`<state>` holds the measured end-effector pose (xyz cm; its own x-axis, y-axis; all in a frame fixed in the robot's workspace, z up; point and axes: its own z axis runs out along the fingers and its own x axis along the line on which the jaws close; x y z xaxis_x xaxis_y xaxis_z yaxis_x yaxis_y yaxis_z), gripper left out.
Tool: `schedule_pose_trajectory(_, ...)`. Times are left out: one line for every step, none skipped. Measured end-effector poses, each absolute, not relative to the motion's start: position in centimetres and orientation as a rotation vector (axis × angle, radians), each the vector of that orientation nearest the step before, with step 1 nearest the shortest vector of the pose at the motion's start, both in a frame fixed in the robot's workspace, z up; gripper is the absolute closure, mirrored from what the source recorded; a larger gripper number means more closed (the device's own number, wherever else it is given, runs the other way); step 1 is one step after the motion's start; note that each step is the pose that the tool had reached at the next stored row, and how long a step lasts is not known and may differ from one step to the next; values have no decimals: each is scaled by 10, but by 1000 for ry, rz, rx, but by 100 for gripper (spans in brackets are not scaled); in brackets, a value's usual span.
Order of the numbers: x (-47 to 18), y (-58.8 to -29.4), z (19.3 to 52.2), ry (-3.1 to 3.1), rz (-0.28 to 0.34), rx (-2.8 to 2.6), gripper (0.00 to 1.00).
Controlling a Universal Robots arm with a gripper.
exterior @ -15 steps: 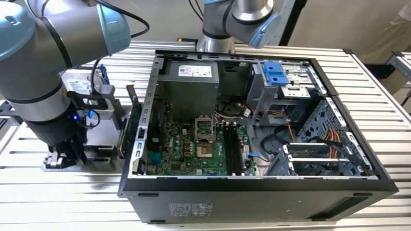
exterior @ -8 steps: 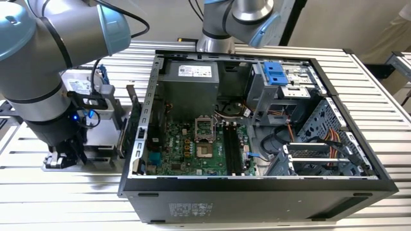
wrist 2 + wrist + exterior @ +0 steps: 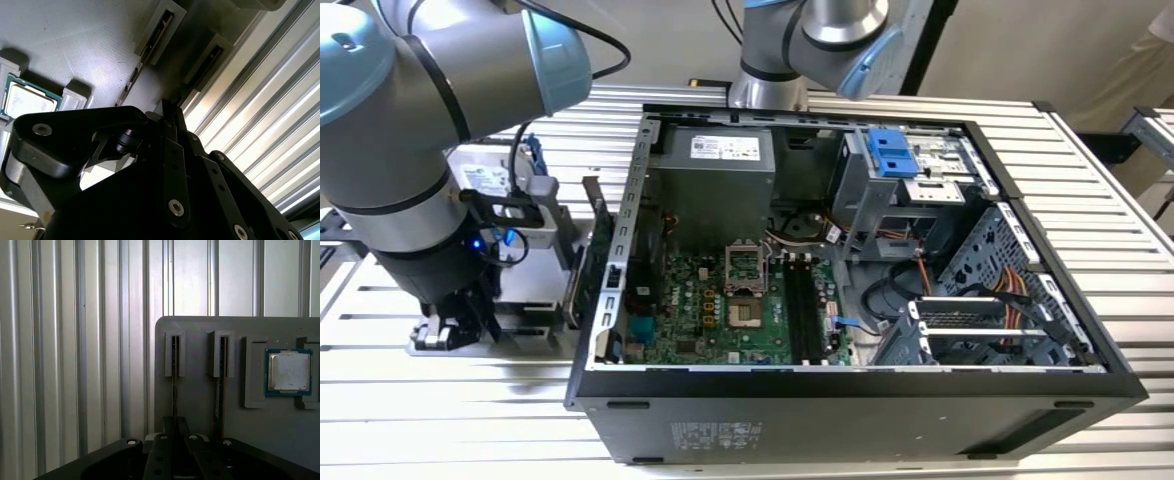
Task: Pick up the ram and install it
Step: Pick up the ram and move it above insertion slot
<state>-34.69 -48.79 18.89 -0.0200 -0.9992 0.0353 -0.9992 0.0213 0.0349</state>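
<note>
The ram (image 3: 173,390) is a thin stick seen edge-on. It stands in the slotted holder farther from the CPU on a grey parts tray (image 3: 196,400), and its dark edge shows in the second wrist view (image 3: 207,62). My gripper (image 3: 174,426) is low over that holder, with its fingers drawn together on the stick's near end (image 3: 171,111). In the exterior view the gripper (image 3: 454,322) hangs over the tray (image 3: 534,300) on the exterior view's left of the open computer case (image 3: 854,400). The motherboard's long dark memory slots (image 3: 803,310) lie inside the case.
A second stick (image 3: 218,390) stands in the neighbouring holder (image 3: 155,35). A square silver CPU (image 3: 288,371) lies in its tray pocket. A ribbed metal tabletop (image 3: 60,365) surrounds the tray. Another arm's base (image 3: 781,60) stands behind the case.
</note>
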Motion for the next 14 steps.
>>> schedule_pose_trajectory(-347,-488,189,-2209,0,2164,100)
schedule_pose_trajectory(-347,-488,189,-2209,0,2164,100)
schedule_pose_trajectory(-347,-488,190,-2210,0,2164,100)
schedule_pose_trajectory(-347,-488,190,-2210,0,2165,100)
schedule_pose_trajectory(-347,-488,191,-2210,0,2165,100)
schedule_pose_trajectory(-347,-488,193,-2209,0,2164,100)
schedule_pose_trajectory(-347,-488,194,-2209,0,2164,100)
schedule_pose_trajectory(-347,-488,195,-2209,0,2164,100)
schedule_pose_trajectory(-347,-488,196,-2209,0,2164,100)
schedule_pose_trajectory(-347,-488,197,-2209,0,2164,100)
schedule_pose_trajectory(-347,-488,198,-2209,0,2164,100)
schedule_pose_trajectory(-347,-488,199,-2209,0,2164,100)
schedule_pose_trajectory(-347,-488,201,-2209,0,2164,100)
schedule_pose_trajectory(-347,-488,203,-2209,0,2164,100)
